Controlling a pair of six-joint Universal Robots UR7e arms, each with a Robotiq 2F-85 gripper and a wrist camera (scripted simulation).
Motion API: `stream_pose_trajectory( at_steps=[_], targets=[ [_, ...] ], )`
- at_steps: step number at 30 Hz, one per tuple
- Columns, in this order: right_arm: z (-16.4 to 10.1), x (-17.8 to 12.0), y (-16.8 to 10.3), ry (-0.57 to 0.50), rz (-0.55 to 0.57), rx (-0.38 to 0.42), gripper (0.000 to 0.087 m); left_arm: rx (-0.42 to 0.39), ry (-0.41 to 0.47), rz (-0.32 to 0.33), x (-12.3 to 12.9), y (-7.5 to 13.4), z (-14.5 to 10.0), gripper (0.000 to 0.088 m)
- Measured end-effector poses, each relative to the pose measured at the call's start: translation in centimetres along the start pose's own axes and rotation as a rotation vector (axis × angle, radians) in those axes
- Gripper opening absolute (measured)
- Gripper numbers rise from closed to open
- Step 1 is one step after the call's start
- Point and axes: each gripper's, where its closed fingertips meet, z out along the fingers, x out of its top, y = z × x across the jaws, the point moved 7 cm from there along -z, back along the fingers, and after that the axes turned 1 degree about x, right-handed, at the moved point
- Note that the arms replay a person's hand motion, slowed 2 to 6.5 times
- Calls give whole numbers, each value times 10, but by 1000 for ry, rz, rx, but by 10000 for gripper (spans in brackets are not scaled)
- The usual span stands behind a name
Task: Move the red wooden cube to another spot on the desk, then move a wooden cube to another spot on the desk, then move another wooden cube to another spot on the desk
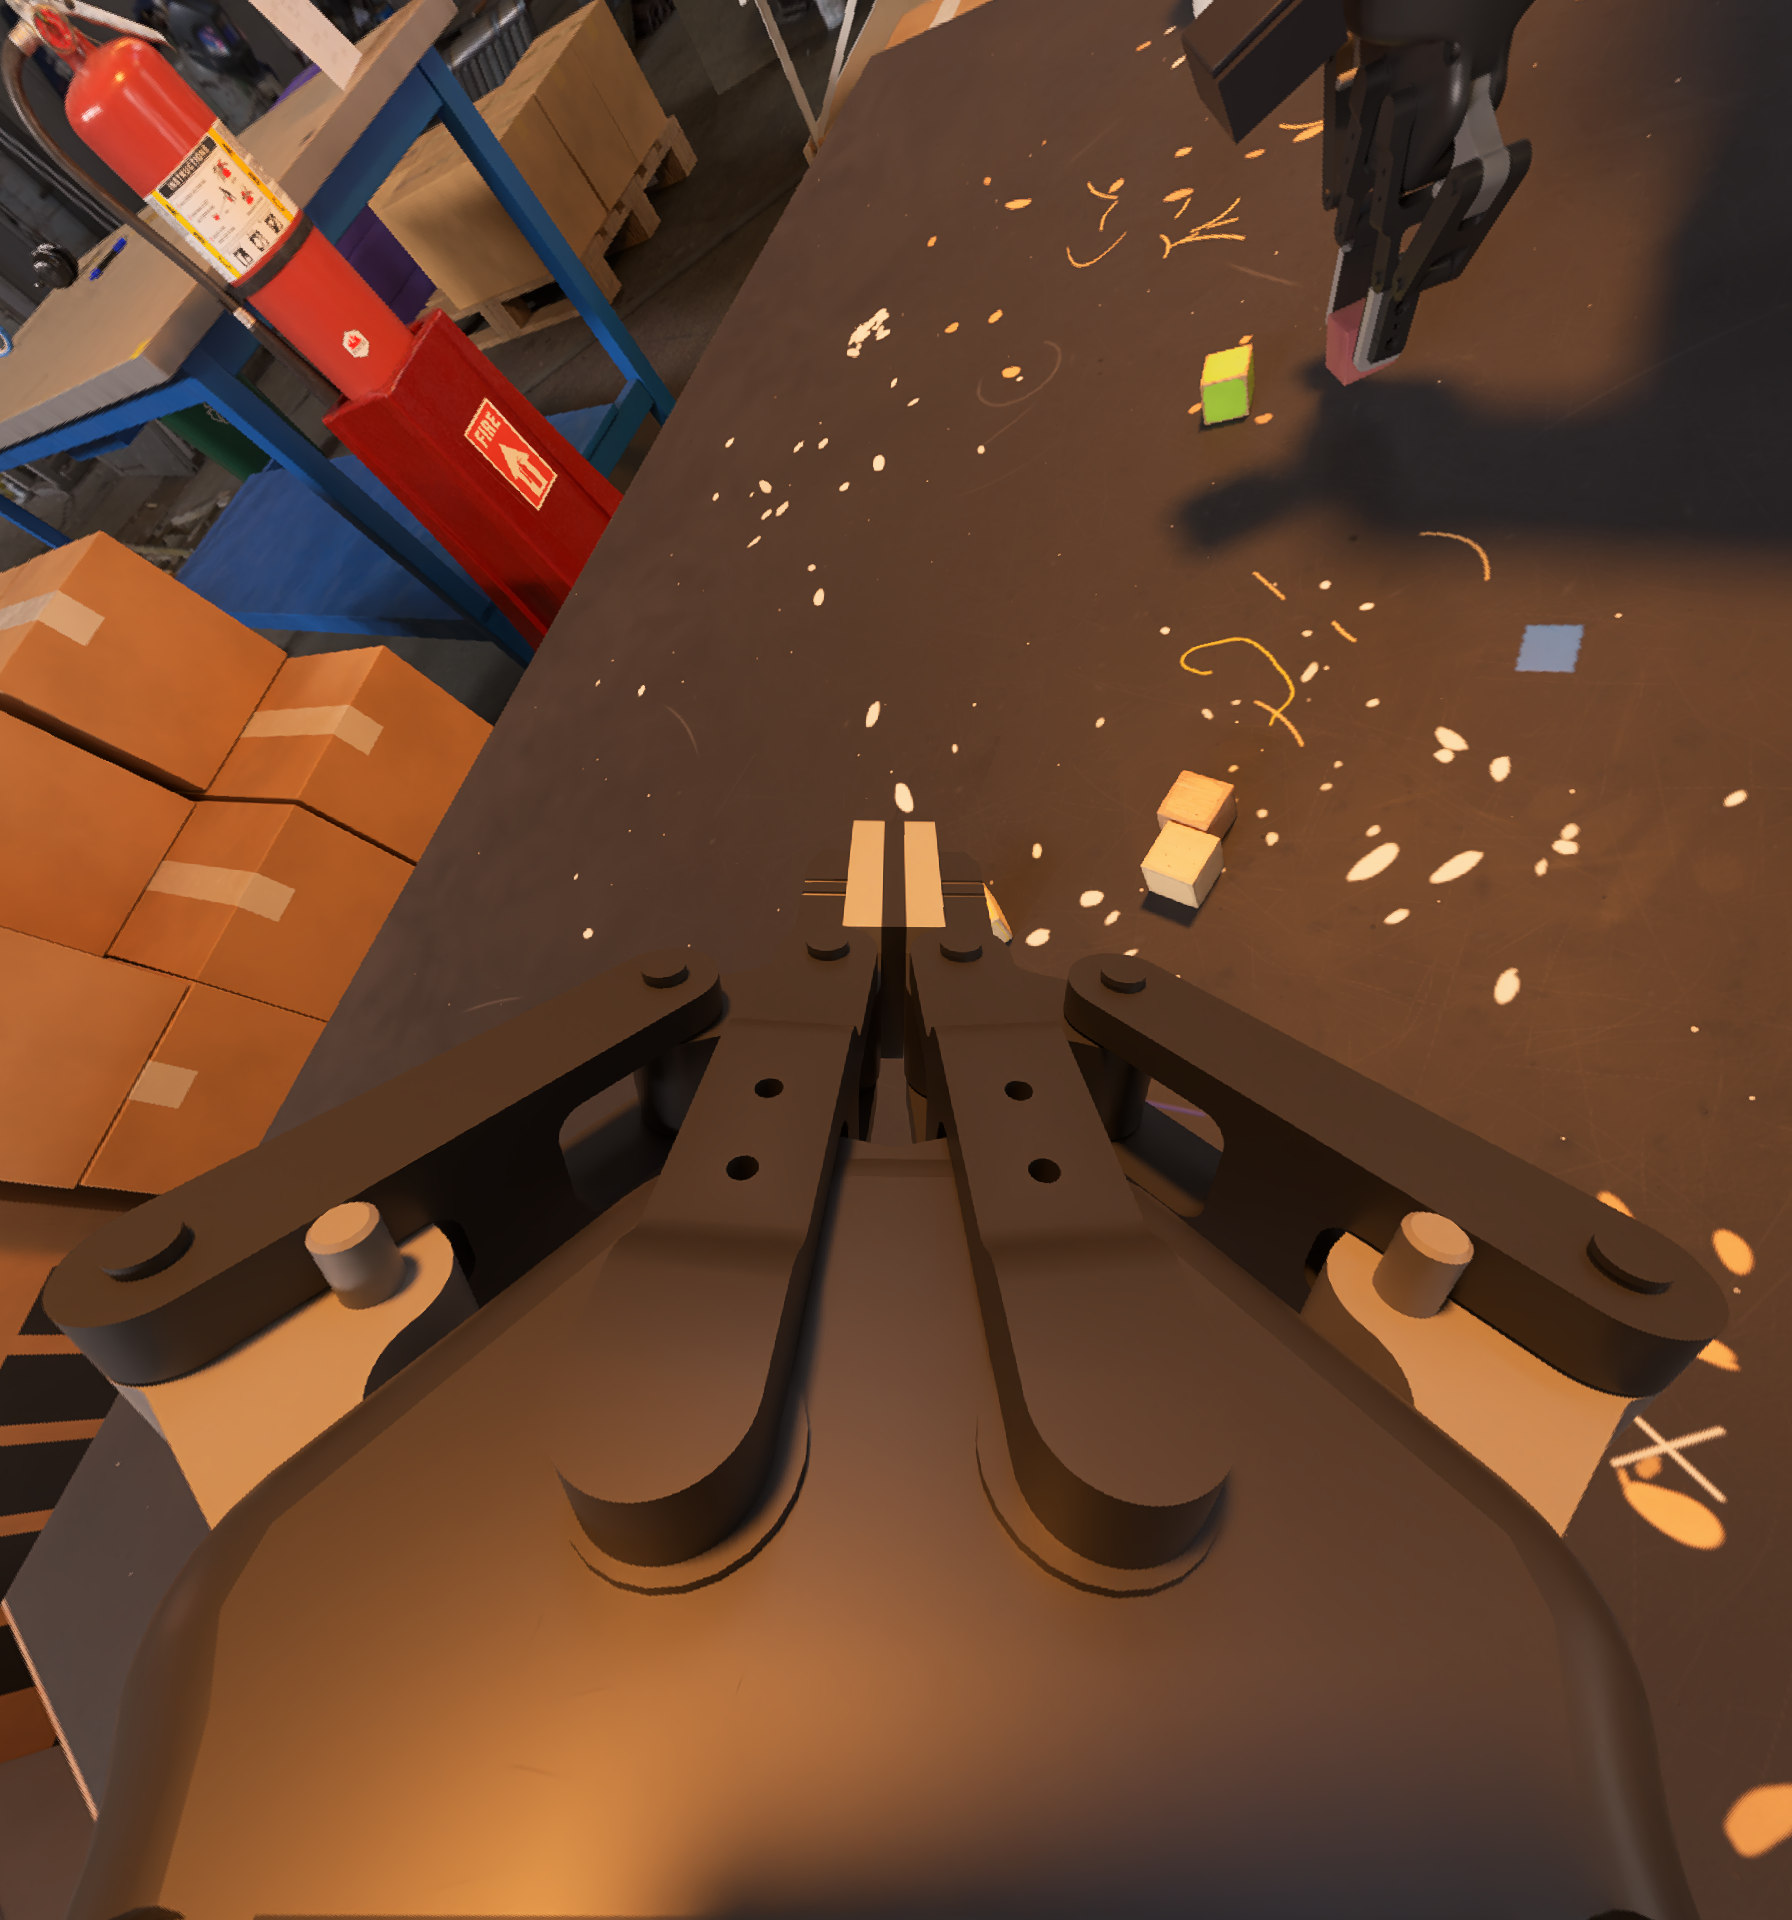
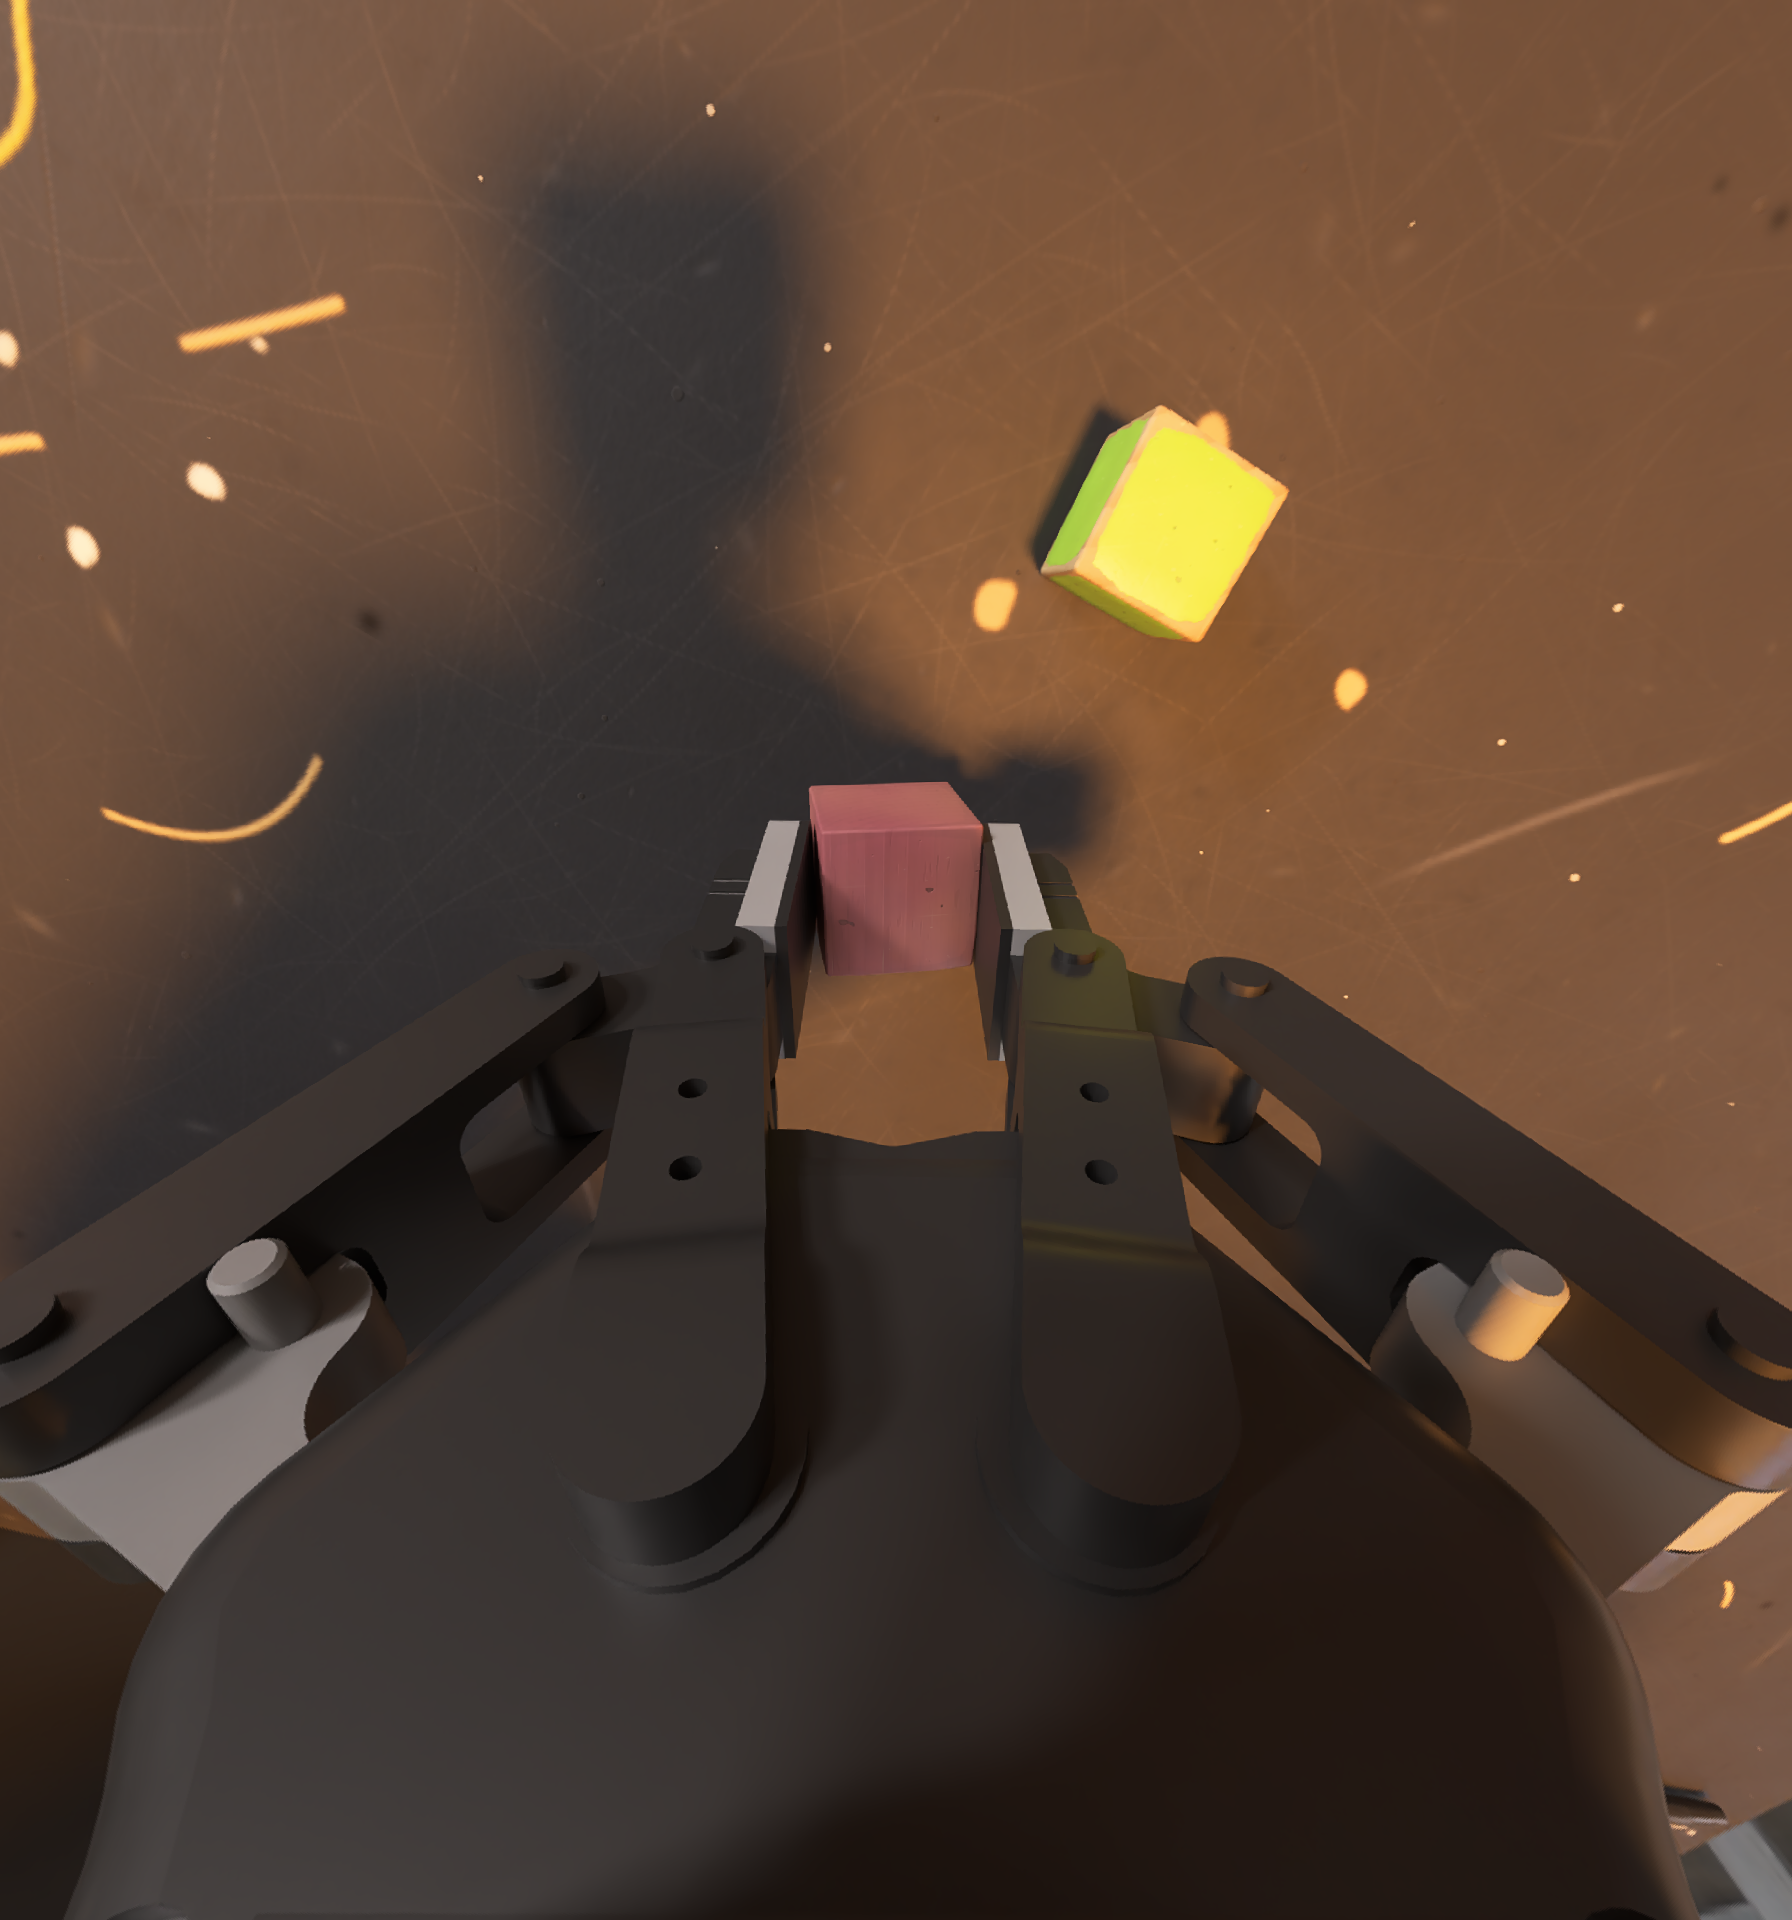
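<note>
My right gripper point(image 2: 894, 883) is shut on the red wooden cube point(image 2: 894, 878), which sits between its pads just above or on the brown desk. From the left wrist view the same gripper point(image 1: 1365, 348) shows far off at the top right with the red cube point(image 1: 1347, 351) at its tips. A yellow-green cube point(image 2: 1162, 525) lies near it, also seen in the left wrist view point(image 1: 1226, 384). Two plain wooden cubes point(image 1: 1188, 842) lie touching, just right of my left gripper point(image 1: 894, 873), which is shut and empty low over the desk.
The desk point(image 1: 975, 623) is speckled with paint marks and has a small blue square patch point(image 1: 1548, 648). Beyond its left edge stand cardboard boxes point(image 1: 144, 831), a red fire extinguisher point(image 1: 206, 197) on a red stand and a blue-framed table point(image 1: 518, 156).
</note>
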Motion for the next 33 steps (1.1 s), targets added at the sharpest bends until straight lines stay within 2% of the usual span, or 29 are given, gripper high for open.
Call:
stream_pose_trajectory(
  at_steps=[13,21,24,33],
  targets=[
    [12,-1,7,2,50,21,275,-1,0,-5,0,-1,1,0],
    [7,-3,9,22,77,11,275,-1,-5,-5,-1,0,2,0],
    [1,-2,9,47,85,7,402,-1,-7,-4,-1,0,2,0],
    [-35,13,-1,200,64,-41,437,0,-5,0,0,0,2,0]
  ],
)
